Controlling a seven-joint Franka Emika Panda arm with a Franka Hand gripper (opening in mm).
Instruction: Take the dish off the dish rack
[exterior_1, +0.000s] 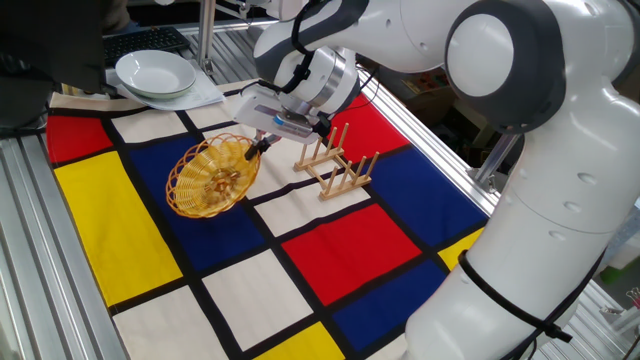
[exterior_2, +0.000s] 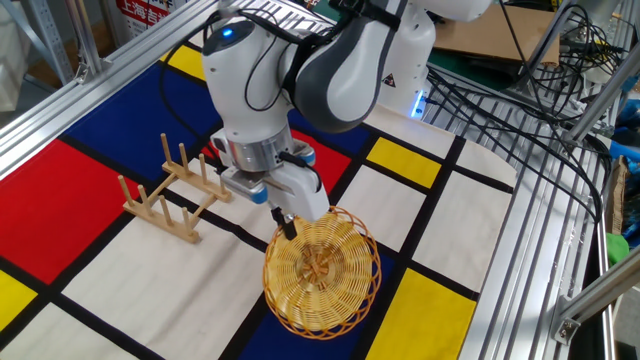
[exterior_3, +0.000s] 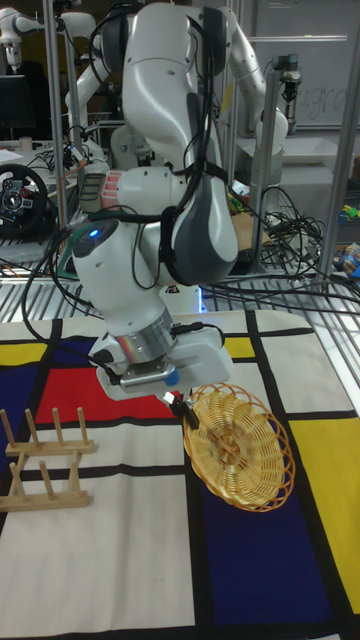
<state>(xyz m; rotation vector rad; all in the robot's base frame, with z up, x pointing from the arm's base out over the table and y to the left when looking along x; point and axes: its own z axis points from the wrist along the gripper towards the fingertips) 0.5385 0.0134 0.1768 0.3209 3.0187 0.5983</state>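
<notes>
The dish (exterior_1: 210, 176) (exterior_2: 322, 271) (exterior_3: 240, 447) is a round golden-yellow woven basket plate. It hangs tilted, its lower edge near or on the checked cloth. My gripper (exterior_1: 258, 145) (exterior_2: 287, 228) (exterior_3: 184, 409) is shut on its rim at the edge nearest the rack. The dish rack (exterior_1: 334, 162) (exterior_2: 174, 192) (exterior_3: 42, 458) is a small light-wood rack with upright pegs. It stands with nothing in it, apart from the dish and beside my gripper.
White bowls (exterior_1: 155, 73) stand stacked at the far corner of the cloth. Aluminium frame rails (exterior_2: 520, 250) run along the table edge, with cables (exterior_2: 520, 100) behind the arm's base. The checked cloth (exterior_1: 330, 250) covers the table.
</notes>
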